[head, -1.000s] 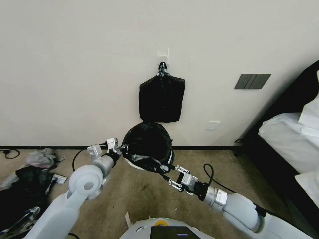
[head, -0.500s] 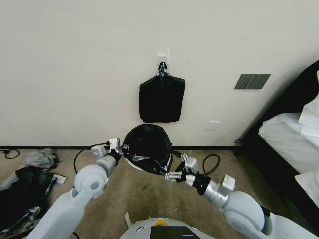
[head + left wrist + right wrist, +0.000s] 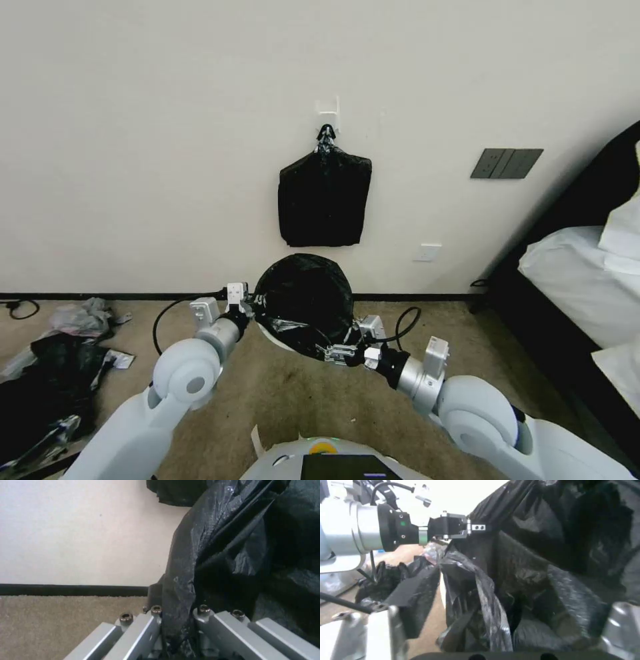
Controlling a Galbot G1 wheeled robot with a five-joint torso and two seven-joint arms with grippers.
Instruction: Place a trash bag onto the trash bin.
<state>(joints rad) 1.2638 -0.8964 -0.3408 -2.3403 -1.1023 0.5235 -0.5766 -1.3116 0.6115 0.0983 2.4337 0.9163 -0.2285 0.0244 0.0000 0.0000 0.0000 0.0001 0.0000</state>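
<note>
The right gripper (image 3: 341,351) has moved closer, open beside the thin glossy black trash bag (image 3: 303,293) over the cream-white round trash bin (image 3: 275,336), while the left gripper (image 3: 248,305) pinches the opposite edge.

glossy black trash bag (image 3: 303,293), cream-white trash bin (image 3: 275,337)

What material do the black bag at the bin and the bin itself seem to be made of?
The trash bag looks like thin plastic film, glossy black: it wrinkles, folds and shows bright highlights where the left gripper pinches it. The trash bin seems to be smooth, hard cream-white plastic, judged from the small curved strip showing below the bag; too little shows to be sure.
</note>
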